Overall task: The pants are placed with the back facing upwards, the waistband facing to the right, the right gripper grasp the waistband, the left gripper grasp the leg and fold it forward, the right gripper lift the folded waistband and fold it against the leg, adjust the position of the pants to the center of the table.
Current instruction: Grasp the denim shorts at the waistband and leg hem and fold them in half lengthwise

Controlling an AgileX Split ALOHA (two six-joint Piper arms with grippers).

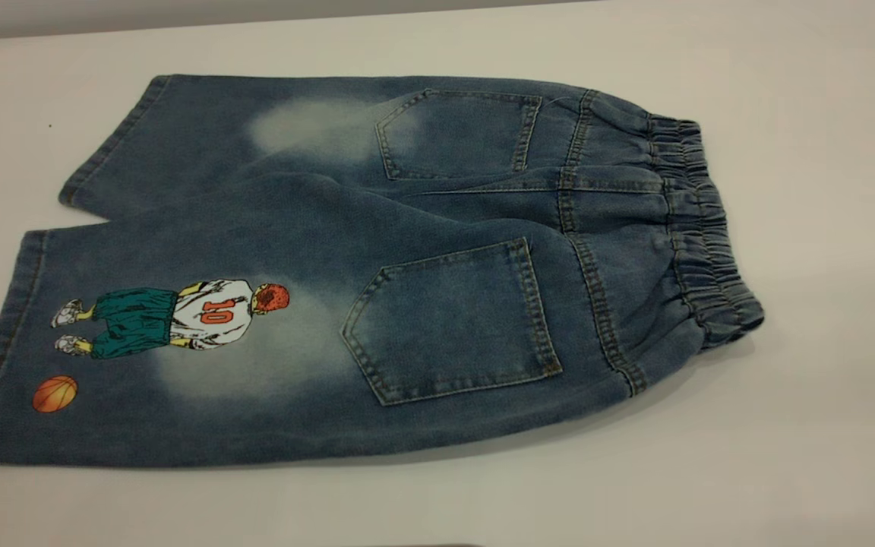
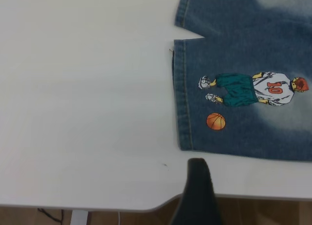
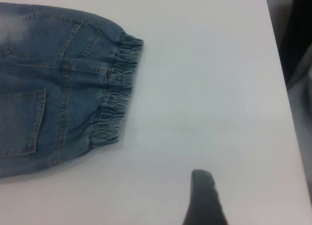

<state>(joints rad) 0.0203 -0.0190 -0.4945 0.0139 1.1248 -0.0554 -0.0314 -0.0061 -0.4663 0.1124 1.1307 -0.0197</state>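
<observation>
Pants (image 1: 377, 266) lie flat and back-up on the table (image 1: 825, 152), waistband (image 1: 699, 228) toward my right gripper (image 3: 204, 198) and the printed leg (image 1: 179, 334) toward my left gripper (image 2: 197, 191). Both hang clear of the cloth, holding nothing; only one fingertip of each shows, so I cannot tell how wide they stand. If I pinch only the top denim layer, I'd guess the fold drags crooked.

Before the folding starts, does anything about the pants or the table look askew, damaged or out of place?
Nothing stands out. The pants lie flat on the table, back pockets up, waistband to the right, unfolded. The printed leg reaches the exterior view's left edge. Neither gripper touches the cloth.
</observation>
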